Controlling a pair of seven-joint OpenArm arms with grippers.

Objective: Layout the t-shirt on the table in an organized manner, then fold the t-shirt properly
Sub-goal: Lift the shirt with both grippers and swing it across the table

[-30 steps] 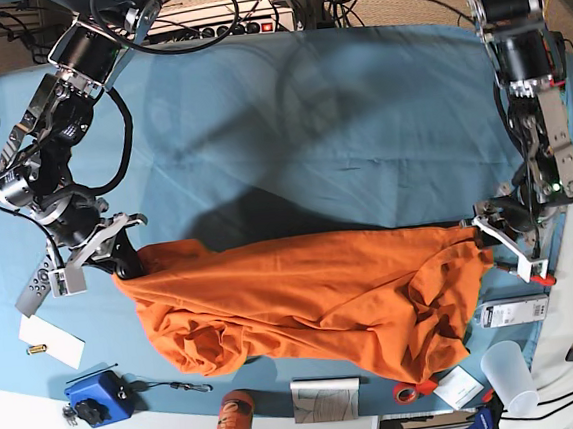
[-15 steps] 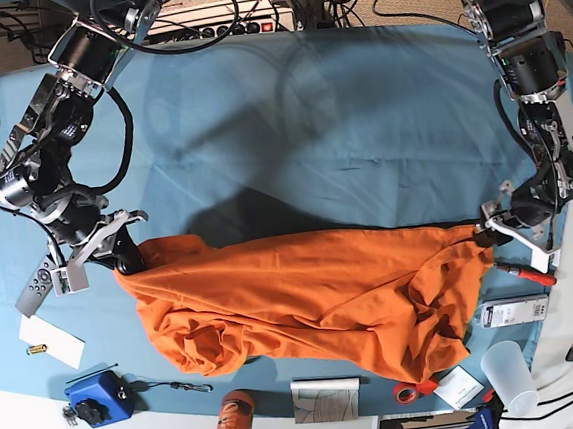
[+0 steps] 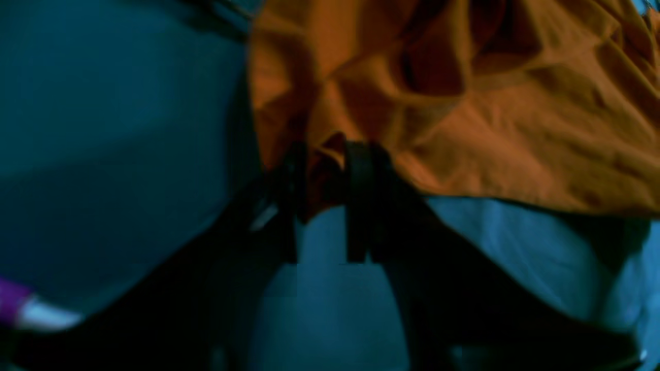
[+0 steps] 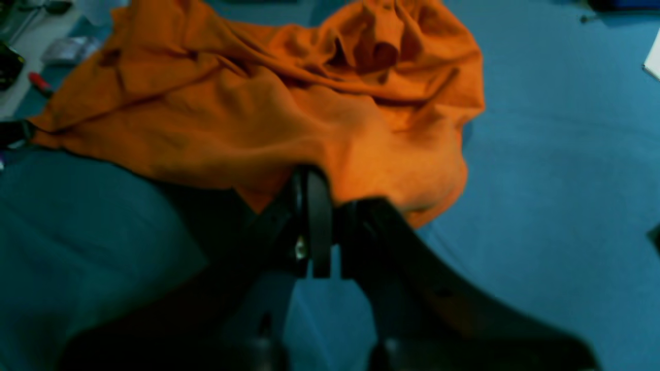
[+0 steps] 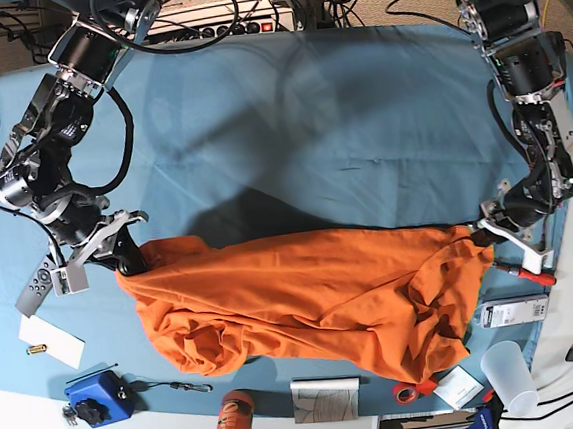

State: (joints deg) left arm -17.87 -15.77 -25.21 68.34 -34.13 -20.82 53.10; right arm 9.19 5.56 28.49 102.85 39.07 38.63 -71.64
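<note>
Left gripper (image 3: 322, 170): your jaws are closing on the t-shirt (image 5: 304, 298) corner. Right gripper (image 4: 330, 206): clamped on the opposite edge, over your table (image 5: 338, 120).

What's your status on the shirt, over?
Right end effector shut on the crumpled bright-orange fabric t-shirt. Left end effector straddling the opposite edge, cloth between its fingers. Shirt bunched on the light-blue cloth table, not flat. Nothing blocking.
</note>
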